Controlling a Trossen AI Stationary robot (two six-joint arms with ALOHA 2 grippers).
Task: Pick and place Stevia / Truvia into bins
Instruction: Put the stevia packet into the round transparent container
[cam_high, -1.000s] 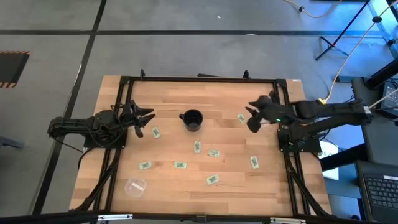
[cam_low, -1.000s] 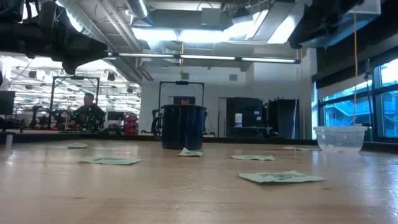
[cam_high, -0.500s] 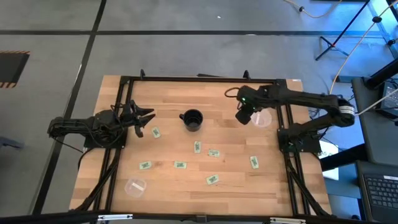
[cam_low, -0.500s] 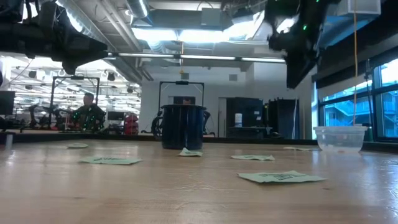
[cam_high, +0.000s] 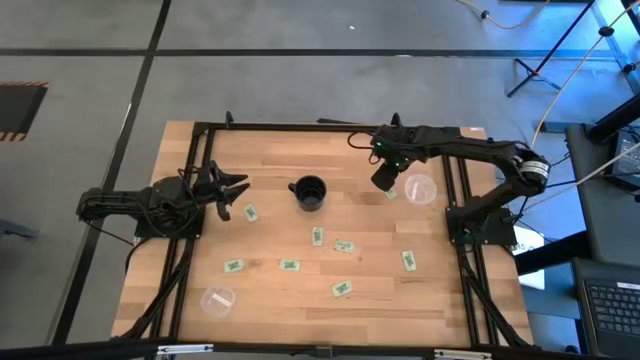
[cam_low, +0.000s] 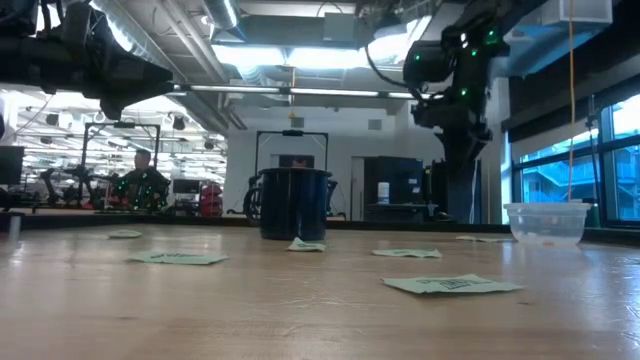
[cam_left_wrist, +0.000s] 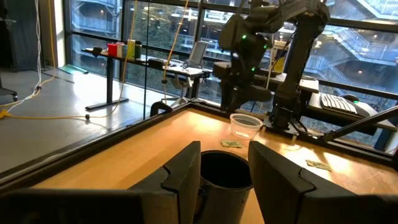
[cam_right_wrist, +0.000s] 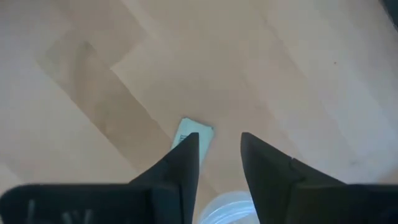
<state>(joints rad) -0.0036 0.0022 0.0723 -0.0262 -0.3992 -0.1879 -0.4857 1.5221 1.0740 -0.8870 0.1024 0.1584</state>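
Lying near the black cup (cam_high: 309, 193): eight Stevia packets on the wooden table (cam_high: 270, 150), all flat, none in a bin.
Packet under right gripper: packet (cam_right_wrist: 189, 134) just beside the right bin (cam_high: 418, 188), on its side toward the cup; its long axis runs slanted between the fingers.
Other packets: long axes in mixed directions; one (cam_high: 316, 236) just below the cup points toward the cup.
Right gripper (cam_high: 384, 178): above that packet, between cup and right bin; fingers partly open, holding nothing.
Left gripper (cam_high: 238, 185): well left of the cup, fingers apart, empty.
Second bin (cam_high: 217, 299): far from the cup, near the front left corner.
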